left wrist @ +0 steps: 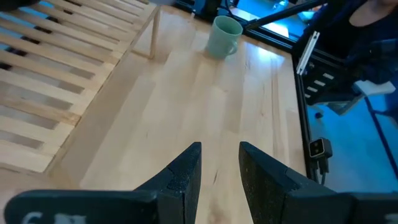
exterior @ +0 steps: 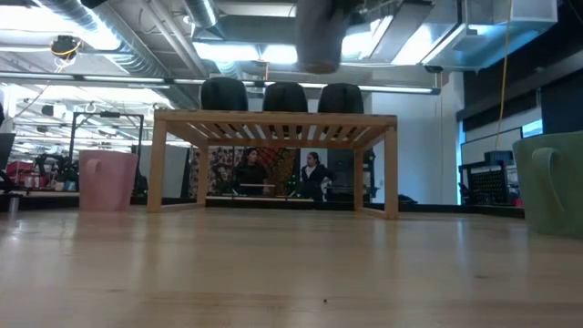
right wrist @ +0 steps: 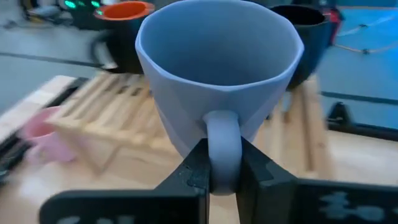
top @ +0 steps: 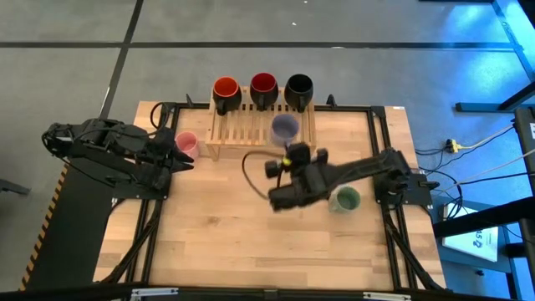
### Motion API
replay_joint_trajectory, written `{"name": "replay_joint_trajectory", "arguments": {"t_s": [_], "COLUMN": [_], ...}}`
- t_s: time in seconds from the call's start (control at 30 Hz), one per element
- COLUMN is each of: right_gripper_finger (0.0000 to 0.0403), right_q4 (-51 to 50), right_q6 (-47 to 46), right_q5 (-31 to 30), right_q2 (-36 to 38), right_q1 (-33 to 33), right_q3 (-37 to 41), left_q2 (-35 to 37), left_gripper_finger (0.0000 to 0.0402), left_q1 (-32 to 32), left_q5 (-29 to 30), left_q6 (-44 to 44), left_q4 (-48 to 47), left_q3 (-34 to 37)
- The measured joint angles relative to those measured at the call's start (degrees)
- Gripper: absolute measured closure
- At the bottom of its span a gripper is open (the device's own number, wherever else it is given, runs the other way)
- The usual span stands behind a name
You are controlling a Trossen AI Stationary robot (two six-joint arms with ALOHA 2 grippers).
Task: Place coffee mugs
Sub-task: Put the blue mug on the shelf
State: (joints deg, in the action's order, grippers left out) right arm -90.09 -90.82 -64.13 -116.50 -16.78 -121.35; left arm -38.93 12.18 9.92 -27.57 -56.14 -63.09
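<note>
The lavender mug (right wrist: 214,81) is gripped by its handle in the right tool (right wrist: 222,171), held above the wooden rack (top: 251,125) at 12 o'clock on the bench (top: 234,234). The left tool (left wrist: 219,171) is held narrowly parted beside the pink mug (top: 185,143).
</note>
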Motion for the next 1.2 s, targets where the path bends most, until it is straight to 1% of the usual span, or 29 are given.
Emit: {"name": "replay_joint_trajectory", "arguments": {"t_s": [0.13,0.33,0.43,0.53,0.77,0.97,1.1,1.2], "right_gripper_finger": [0.0380,0.0380,0.0380,0.0380,0.0380,0.0380,0.0380,0.0380], "right_q4": [0.10,-0.01,0.24,1.03,5.96,6.88,7.83,8.99], "right_q6": [-0.01,-8.55,-10.79,-10.65,-3.81,-3.37,-3.00,-1.66], "right_q5": [1.61,2.72,3.88,3.91,6.75,7.12,8.84,8.91], "right_q2": [3.90,9.12,10.30,10.35,9.93,9.52,9.50,9.50], "right_q1": [3.22,4.10,4.38,5.14,8.73,11.31,11.67,11.59], "right_q3": [5.24,16.87,20.25,20.82,20.80,21.27,21.72,21.72], "left_q2": [-0.01,-0.01,-0.01,-0.01,-0.11,-0.11,-0.11,-0.11], "left_gripper_finger": [0.0299,0.0299,0.0299,0.0299,0.0299,0.0299,0.0299,0.0299], "left_q1": [-0.01,0.01,-0.02,-0.02,-0.02,-0.01,-0.02,-0.01], "left_q5": [0.02,1.11,1.55,1.55,1.58,1.59,1.59,1.59], "left_q6": [1.06,1.15,1.13,1.13,1.11,1.07,1.05,1.00], "left_q4": [0.00,0.02,0.02,0.02,0.07,0.09,0.09,0.09], "left_q3": [0.00,0.00,0.00,0.00,0.00,0.00,0.00,0.00]}}
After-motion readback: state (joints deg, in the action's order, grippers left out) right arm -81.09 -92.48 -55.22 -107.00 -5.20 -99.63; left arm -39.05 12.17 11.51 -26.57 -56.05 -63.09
